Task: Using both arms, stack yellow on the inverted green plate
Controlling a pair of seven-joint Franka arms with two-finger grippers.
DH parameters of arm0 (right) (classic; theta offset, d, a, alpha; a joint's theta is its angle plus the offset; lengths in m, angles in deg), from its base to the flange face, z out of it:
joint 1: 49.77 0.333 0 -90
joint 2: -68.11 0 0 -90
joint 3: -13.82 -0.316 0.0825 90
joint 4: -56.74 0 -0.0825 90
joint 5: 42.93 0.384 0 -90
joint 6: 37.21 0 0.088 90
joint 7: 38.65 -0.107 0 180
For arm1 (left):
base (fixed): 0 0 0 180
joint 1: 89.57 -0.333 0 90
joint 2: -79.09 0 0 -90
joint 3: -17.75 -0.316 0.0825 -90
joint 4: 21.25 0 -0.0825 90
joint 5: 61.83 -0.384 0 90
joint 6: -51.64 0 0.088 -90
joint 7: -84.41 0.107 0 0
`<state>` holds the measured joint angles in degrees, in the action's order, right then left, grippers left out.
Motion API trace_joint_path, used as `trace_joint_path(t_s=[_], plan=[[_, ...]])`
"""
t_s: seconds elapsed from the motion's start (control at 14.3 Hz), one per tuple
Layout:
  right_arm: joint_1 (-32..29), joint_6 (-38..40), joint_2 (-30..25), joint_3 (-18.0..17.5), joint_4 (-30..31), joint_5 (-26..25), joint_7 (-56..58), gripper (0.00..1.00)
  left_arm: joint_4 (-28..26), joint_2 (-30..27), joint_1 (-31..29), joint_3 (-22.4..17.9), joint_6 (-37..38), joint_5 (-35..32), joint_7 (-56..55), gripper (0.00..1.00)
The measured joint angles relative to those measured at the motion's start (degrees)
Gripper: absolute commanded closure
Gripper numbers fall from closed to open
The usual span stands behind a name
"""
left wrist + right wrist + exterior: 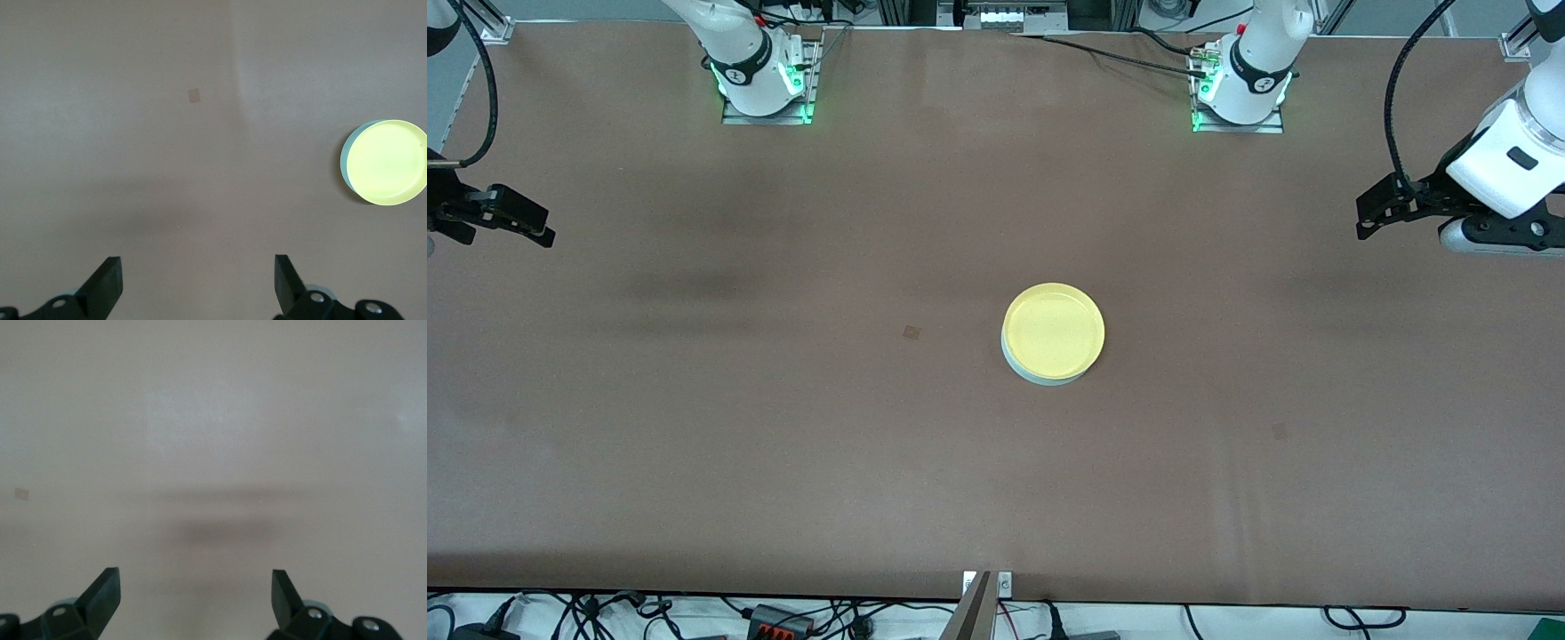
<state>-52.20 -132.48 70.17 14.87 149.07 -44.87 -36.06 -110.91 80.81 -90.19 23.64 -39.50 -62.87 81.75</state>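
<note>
Front view: yellow atop green plate, well apart from both grippers.

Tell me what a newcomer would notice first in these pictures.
The yellow plate stands out first, sitting on the green plate near the middle of the brown table; only a thin green edge shows beneath it. Next come the two grippers, both open and empty: the left gripper over its end of the table, the right gripper over the other end, well away from the stack.

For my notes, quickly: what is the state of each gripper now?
Left gripper: open, holding nothing, over bare table.
Right gripper: open, holding nothing, over bare table.
</note>
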Motion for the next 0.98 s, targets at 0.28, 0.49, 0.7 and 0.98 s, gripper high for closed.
trace_joint_path(t_s=[0.28, 0.49, 0.7, 0.98], plan=[[0.0, -0.1, 0.1, -0.1, 0.0, 0.0, 0.0, 0.0, 0.0, 0.0, 0.0, 0.0, 0.0, 0.0, 0.0, 0.0], [0.0, -0.2, 0.2, -0.1, 0.0, 0.0, 0.0, 0.0, 0.0, 0.0, 0.0, 0.0, 0.0, 1.1, 0.0, 0.0], [0.0, -0.4, 0.2, -0.1, 0.0, 0.0, 0.0, 0.0, 0.0, 0.0, 0.0, 0.0, 0.0, 1.8, 0.0, 0.0], [-0.1, -0.4, 0.2, -0.1, 0.0, 0.0, 0.0, 0.0, 0.0, 0.0, 0.0, 0.0, 0.0, 1.8, 0.0, 0.0]])
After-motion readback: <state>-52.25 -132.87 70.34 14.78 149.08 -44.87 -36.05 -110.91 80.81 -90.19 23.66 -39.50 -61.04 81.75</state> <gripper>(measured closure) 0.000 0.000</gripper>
